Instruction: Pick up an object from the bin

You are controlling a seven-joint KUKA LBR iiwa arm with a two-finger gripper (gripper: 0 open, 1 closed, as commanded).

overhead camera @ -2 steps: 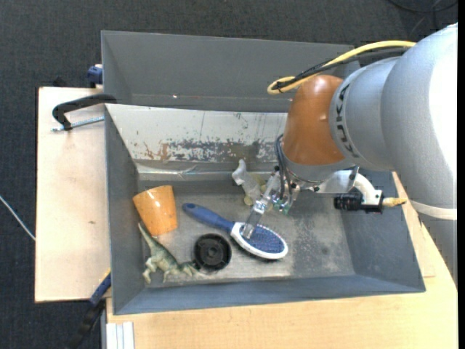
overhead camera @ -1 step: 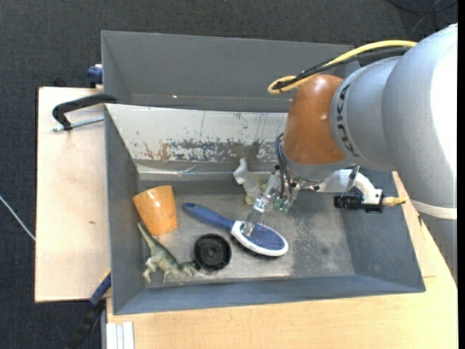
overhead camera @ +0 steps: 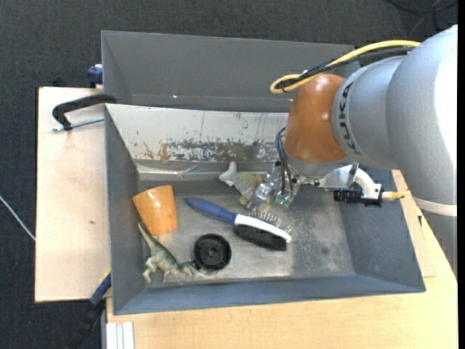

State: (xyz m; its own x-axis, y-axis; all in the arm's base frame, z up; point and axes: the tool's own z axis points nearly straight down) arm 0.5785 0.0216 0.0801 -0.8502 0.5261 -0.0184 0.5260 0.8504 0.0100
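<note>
Brush with blue handle (overhead camera: 237, 221) lies unlifted at frame centre, just below the claw (overhead camera: 275, 194), whose spread I cannot tell; grasp and lift remain

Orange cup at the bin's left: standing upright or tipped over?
Tipped on its side, it seems: the orange cup shows the length of its side wall, wide end uppermost in the view, and no open mouth.

The bin (overhead camera: 218, 71) is grey. The cup (overhead camera: 157, 208) is orange — the brush (overhead camera: 243, 225) has a blue handle and black bristles. The wheel (overhead camera: 212, 251) is black, the dinosaur (overhead camera: 164, 261) green.
</note>
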